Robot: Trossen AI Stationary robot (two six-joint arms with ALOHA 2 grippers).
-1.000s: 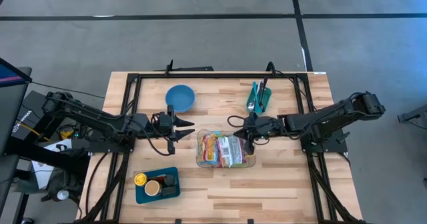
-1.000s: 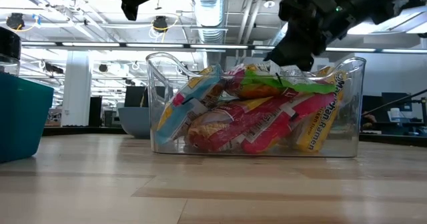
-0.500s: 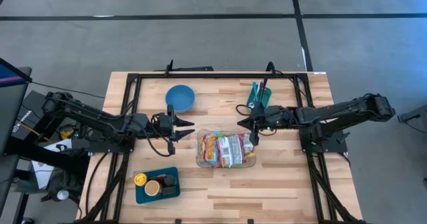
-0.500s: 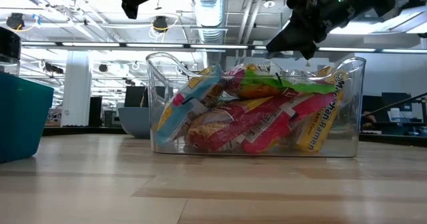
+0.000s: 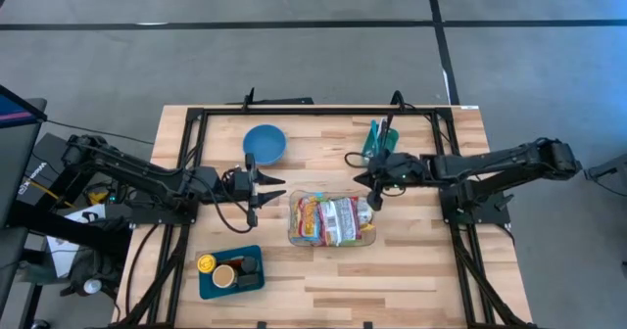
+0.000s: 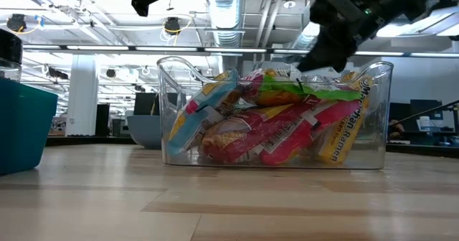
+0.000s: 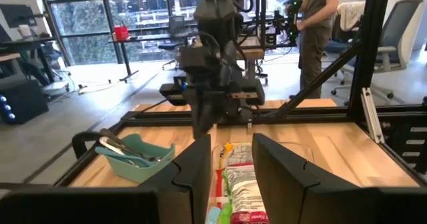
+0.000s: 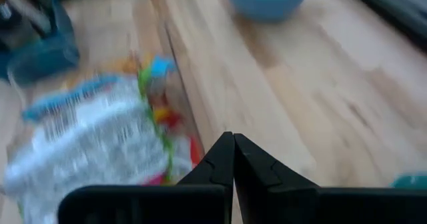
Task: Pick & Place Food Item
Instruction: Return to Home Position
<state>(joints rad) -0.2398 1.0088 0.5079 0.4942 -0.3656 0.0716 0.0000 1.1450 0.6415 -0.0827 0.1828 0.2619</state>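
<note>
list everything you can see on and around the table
table: 1, pale wood
clear bin: 1, table centre
noodle packs: several, pink, yellow, green, in clear bin
bowl: 1, blue, back left
teal bin: 1, back right, holds utensils
blue bin: 1, front left, holds small items
person: 1, beyond the table
left tool: 1, dark, open, left of clear bin
right tool: 1, dark, shut, by clear bin's back right corner
</note>
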